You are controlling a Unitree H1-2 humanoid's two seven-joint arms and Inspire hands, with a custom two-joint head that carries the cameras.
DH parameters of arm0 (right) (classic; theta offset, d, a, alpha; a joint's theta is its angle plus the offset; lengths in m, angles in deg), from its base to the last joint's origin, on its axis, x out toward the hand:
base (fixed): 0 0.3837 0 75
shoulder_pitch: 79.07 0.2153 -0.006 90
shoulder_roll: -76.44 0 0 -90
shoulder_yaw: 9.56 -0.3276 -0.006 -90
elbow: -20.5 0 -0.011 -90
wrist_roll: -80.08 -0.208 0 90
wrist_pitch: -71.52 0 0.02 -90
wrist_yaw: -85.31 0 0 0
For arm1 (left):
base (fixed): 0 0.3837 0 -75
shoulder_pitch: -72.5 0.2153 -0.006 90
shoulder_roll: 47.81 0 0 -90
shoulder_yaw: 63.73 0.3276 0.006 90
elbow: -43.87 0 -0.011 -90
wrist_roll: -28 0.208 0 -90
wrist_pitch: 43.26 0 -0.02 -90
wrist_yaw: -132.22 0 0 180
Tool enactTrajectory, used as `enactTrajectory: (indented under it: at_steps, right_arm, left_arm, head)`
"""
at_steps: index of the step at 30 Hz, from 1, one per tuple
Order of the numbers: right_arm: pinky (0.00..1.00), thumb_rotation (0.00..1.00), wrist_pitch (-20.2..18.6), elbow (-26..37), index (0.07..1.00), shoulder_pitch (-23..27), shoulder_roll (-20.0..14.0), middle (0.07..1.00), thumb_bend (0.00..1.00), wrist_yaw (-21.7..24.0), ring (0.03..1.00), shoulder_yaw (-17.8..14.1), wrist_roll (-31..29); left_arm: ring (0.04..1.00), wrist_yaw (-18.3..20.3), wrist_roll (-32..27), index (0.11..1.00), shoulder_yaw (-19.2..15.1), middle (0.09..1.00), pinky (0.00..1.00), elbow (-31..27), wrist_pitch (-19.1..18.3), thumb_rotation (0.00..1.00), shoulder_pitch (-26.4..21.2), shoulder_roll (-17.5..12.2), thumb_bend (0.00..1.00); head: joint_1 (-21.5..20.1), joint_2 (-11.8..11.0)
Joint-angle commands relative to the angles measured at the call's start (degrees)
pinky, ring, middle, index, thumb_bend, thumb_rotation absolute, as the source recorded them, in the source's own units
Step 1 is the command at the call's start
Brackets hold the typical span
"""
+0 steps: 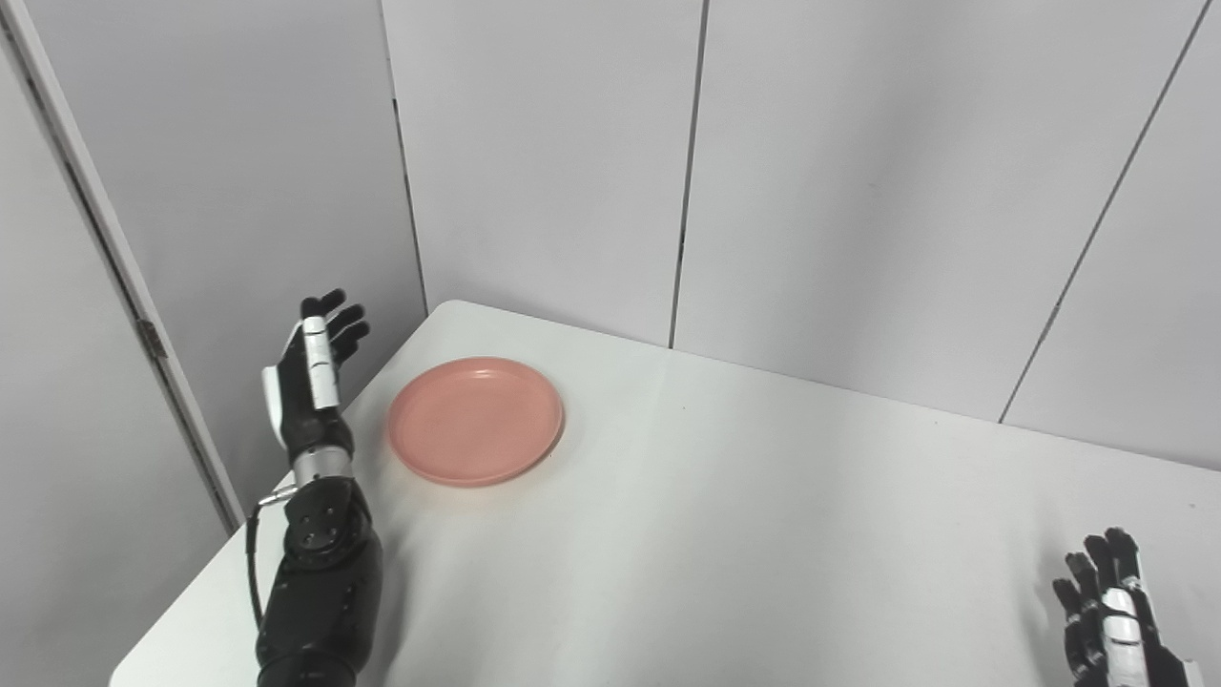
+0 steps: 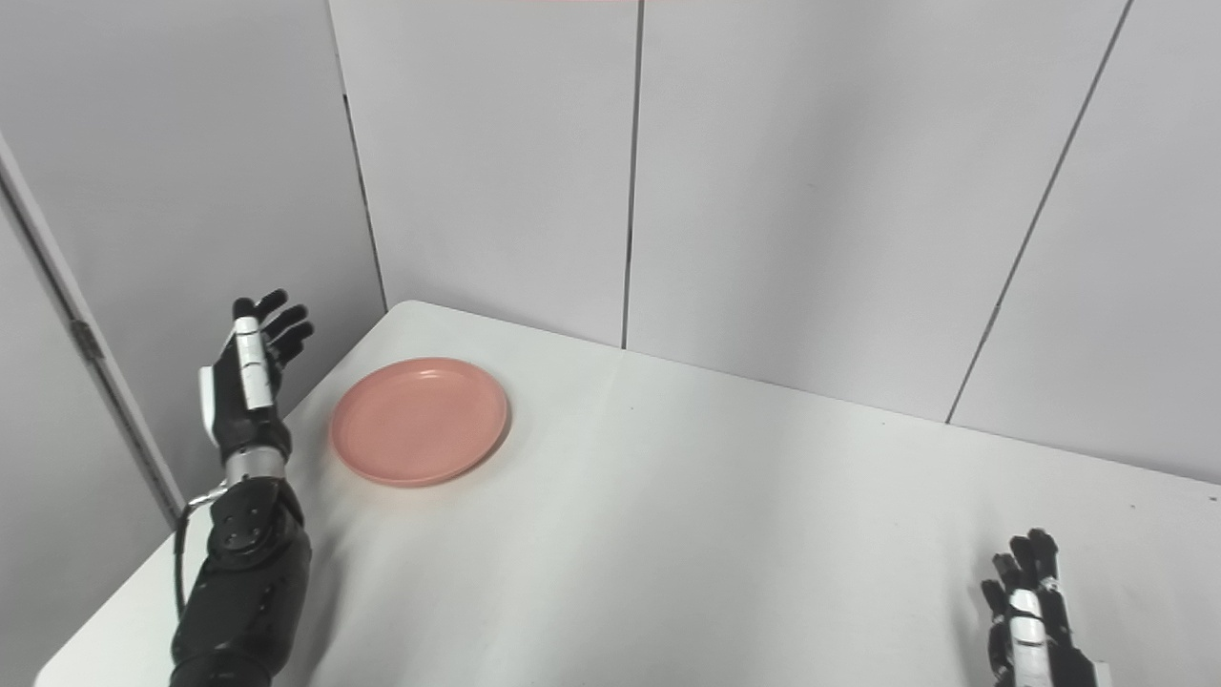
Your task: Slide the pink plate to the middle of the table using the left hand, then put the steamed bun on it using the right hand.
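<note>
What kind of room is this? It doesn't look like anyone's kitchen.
Most likely a robot test booth, not a home: plain grey partition panels wall in a bare white table that holds only a pink plate, with black robot hands raised over it.

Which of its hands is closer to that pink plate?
Left. The left hand is raised, open, just beside the pink plate, not touching. The right hand is far across the table, near the opposite front corner.

Empty pink plate [image 1: 475, 421] near table's far-left corner
</note>
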Motion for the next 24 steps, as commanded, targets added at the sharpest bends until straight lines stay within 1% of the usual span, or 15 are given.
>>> enactTrajectory:
  at_steps: [1,4,7,8,10,11,12,13,14,15,16,17,19,21,24]
  right_arm:
    - [1.00,0.85,2.43,-2.39,1.000,-1.34,0.06,1.000,0.35,0.99,1.000,-0.31,-0.94]
    - [1.00,0.86,3.21,-2.86,1.000,-1.22,0.11,1.000,0.31,0.96,1.000,-0.22,-0.33]
    - [1.00,0.88,3.24,-3.07,1.000,-1.14,0.01,1.000,0.30,1.48,1.000,-0.22,-0.99]
    - [1.00,0.88,3.28,-3.06,1.000,-1.15,0.02,1.000,0.28,1.49,1.000,-0.21,-0.96]
    - [1.00,0.91,3.34,-3.03,1.000,-1.17,0.06,1.000,0.27,1.47,1.000,-0.22,-0.82]
    - [1.00,0.92,3.33,-2.97,1.000,-1.19,0.11,1.000,0.27,1.48,1.000,-0.22,-0.79]
    - [1.00,0.92,3.22,-2.83,1.000,-1.24,0.12,1.000,0.26,1.42,1.000,-0.18,-0.66]
    - [1.00,0.92,2.98,-2.61,1.000,-1.31,0.09,1.000,0.26,1.32,1.000,-0.11,-0.44]
    - [1.00,0.92,2.79,-2.45,1.000,-1.36,0.06,1.000,0.27,1.24,1.000,-0.06,-0.28]
    - [1.00,0.93,2.74,-2.32,1.000,-1.42,0.05,1.000,0.27,1.24,1.000,-0.07,-0.28]
    - [1.00,0.93,2.75,-2.25,1.000,-1.46,0.06,1.000,0.26,1.26,1.000,-0.10,-0.32]
    - [1.00,0.93,2.71,-2.15,1.000,-1.51,0.06,1.000,0.26,1.28,1.000,-0.14,-0.40]
    - [1.00,0.93,2.82,-2.08,1.000,-1.60,0.02,1.000,0.26,1.33,1.000,-0.24,-0.52]
    - [1.00,0.96,2.89,-2.09,1.000,-1.61,0.04,1.000,0.24,1.43,1.000,-0.36,-0.89]
    - [1.00,0.96,2.51,-1.66,1.000,-1.74,0.04,1.000,0.24,1.37,1.000,-0.37,-1.10]
  left_arm:
    - [0.699,-0.21,-0.41,0.705,-0.18,0.707,0.77,1.28,3.84,1.00,-3.35,-2.24,0.74]
    - [0.709,-0.11,-0.12,0.720,0.40,0.718,0.74,4.11,5.37,1.00,-3.50,-3.33,0.74]
    - [0.717,-0.35,0.25,0.727,0.91,0.721,0.74,6.13,6.09,1.00,-3.35,-3.90,0.73]
    - [0.724,-0.40,0.47,0.736,1.15,0.721,0.75,7.38,6.77,1.00,-3.44,-4.07,0.71]
    - [0.738,-0.49,0.60,0.773,1.52,0.726,0.78,8.90,7.79,1.00,-3.63,-4.29,0.69]
    - [0.740,-0.24,0.21,0.778,1.63,0.727,0.79,9.66,7.88,1.00,-3.81,-4.33,0.69]
    - [0.732,0.12,-0.17,0.804,1.79,0.734,0.78,10.08,7.69,1.00,-3.91,-4.33,0.70]
    - [0.727,0.70,-0.53,0.811,2.03,0.739,0.76,10.06,7.25,1.00,-3.84,-4.30,0.71]
    - [0.728,1.08,-0.76,0.797,2.21,0.743,0.76,9.98,6.93,1.00,-3.78,-4.28,0.71]
    - [0.729,2.00,-0.78,0.788,2.93,0.745,0.76,8.71,4.80,1.00,-3.25,-4.13,0.71]
    - [0.766,2.61,-0.80,0.769,3.46,0.761,0.83,7.77,3.25,1.00,-2.87,-4.04,0.75]
    - [0.777,3.66,-1.16,0.768,4.13,0.767,0.85,6.83,1.63,1.00,-2.48,-3.88,0.75]
    - [0.802,5.24,-1.90,0.773,5.16,0.780,0.90,5.59,-0.31,1.00,-1.97,-3.47,0.76]
    - [0.819,5.82,-2.14,0.779,5.79,0.786,0.92,4.99,-1.42,1.00,-1.86,-2.85,0.76]
    - [0.822,6.05,-1.49,0.784,6.92,0.794,0.91,5.20,-2.23,1.00,-1.99,-2.34,0.76]
  head:
    - [-0.09,0.01]
    - [-0.10,-0.11]
    - [-0.08,-0.09]
    - [-0.08,-0.09]
    - [-0.08,-0.09]
    - [-0.17,0.02]
    - [-0.17,0.02]
    - [-0.13,0.12]
    - [-0.13,0.12]
    - [-0.04,0.15]
    - [-0.04,0.15]
    - [0.02,0.23]
    - [0.10,0.30]
    - [0.20,0.38]
    - [0.34,0.44]
